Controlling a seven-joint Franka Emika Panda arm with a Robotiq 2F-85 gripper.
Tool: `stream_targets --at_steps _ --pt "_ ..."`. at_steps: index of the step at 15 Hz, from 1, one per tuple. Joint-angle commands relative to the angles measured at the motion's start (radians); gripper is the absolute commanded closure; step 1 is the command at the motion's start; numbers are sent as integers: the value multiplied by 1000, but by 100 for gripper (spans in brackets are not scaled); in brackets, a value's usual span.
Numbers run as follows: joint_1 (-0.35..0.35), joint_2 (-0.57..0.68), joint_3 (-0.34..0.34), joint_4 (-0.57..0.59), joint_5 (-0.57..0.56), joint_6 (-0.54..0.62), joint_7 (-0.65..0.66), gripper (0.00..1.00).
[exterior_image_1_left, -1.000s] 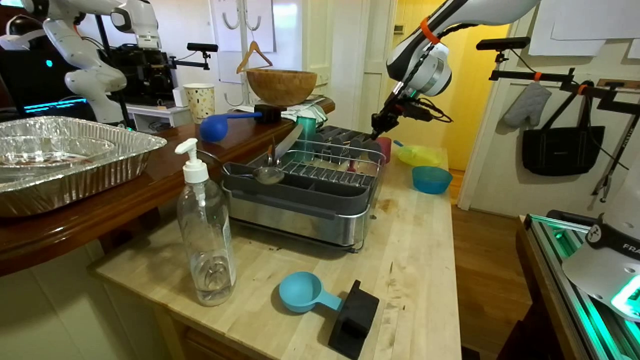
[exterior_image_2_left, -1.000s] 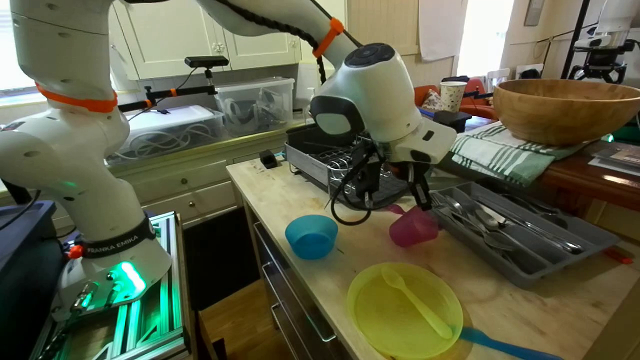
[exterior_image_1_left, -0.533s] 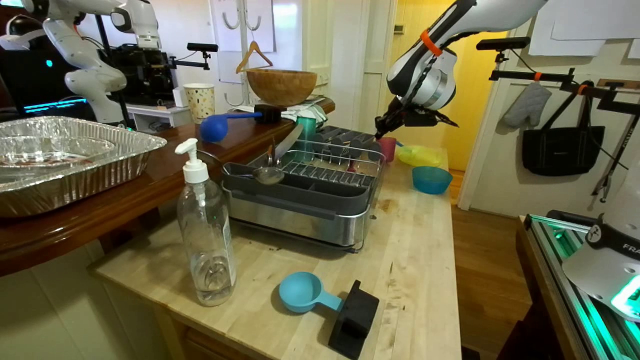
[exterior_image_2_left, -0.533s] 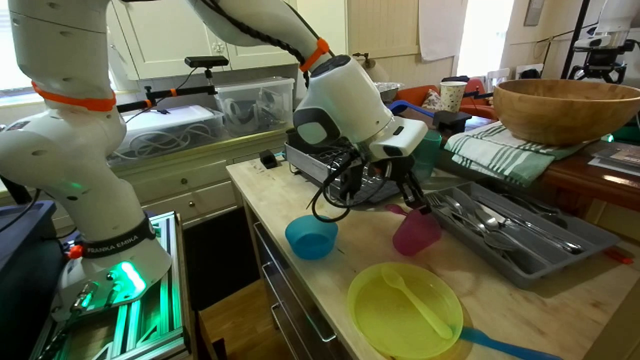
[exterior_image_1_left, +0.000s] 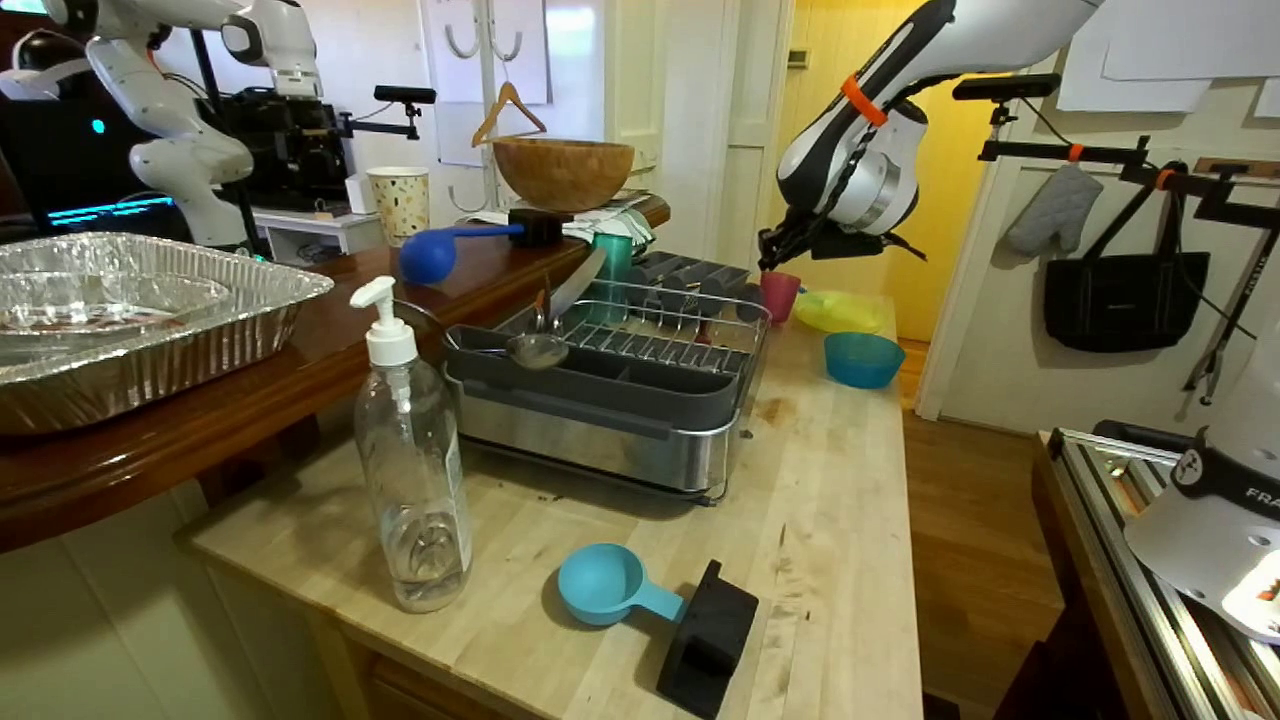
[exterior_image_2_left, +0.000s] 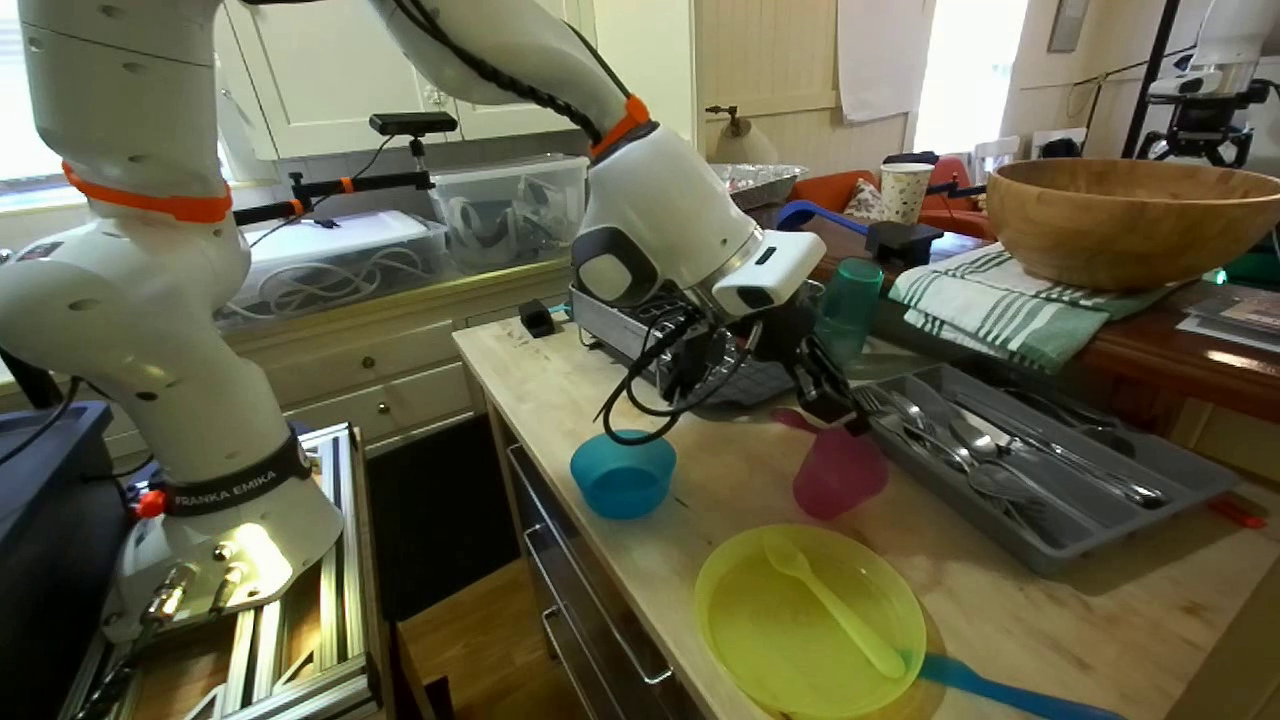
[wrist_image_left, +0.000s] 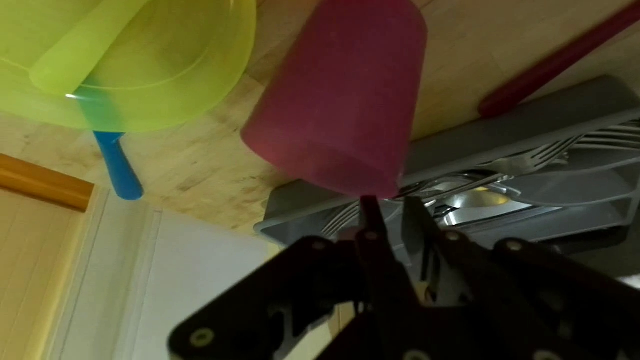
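Observation:
A translucent pink cup (wrist_image_left: 345, 100) fills the upper middle of the wrist view, and it shows in both exterior views as well. My gripper (wrist_image_left: 391, 204) is at the cup's rim, its fingers a narrow gap apart with nothing seen between them. One fingertip (wrist_image_left: 370, 202) meets the rim's edge in the picture; whether it touches is unclear. In an exterior view the cup (exterior_image_2_left: 843, 475) appears to be on the wooden counter, just below the gripper (exterior_image_2_left: 845, 410). Beside them lies the grey cutlery tray (exterior_image_2_left: 1060, 562) with forks, spoons and knives.
A yellow plate (exterior_image_2_left: 730, 640) bears a yellow spoon (exterior_image_2_left: 840, 615); a blue handle (exterior_image_2_left: 1000, 688) sticks out from beneath. Nearby are a blue bowl (exterior_image_2_left: 622, 480), a red utensil (wrist_image_left: 550, 65), the dish rack (exterior_image_1_left: 600, 420) and a teal cup (exterior_image_2_left: 850, 305). A soap bottle (exterior_image_1_left: 415, 500) stands farther off.
The gripper has tilted over, and the pink cup has shifted a little toward the yellow plate. The light on the arm's base has turned from green to whitish.

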Motion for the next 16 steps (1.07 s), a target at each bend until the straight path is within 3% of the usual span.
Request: stream_targets --at_steps 1,2,3,8,16 --pt "40 -8 -55 -51 -175 44 206 51" --pt "43 -6 -65 -58 -218 49 255 42" --pt "58 0 -64 -42 -105 39 165 35" --pt "89 2 -87 -35 -87 21 195 1" --pt "139 -72 -122 -35 -45 -126 246 0"
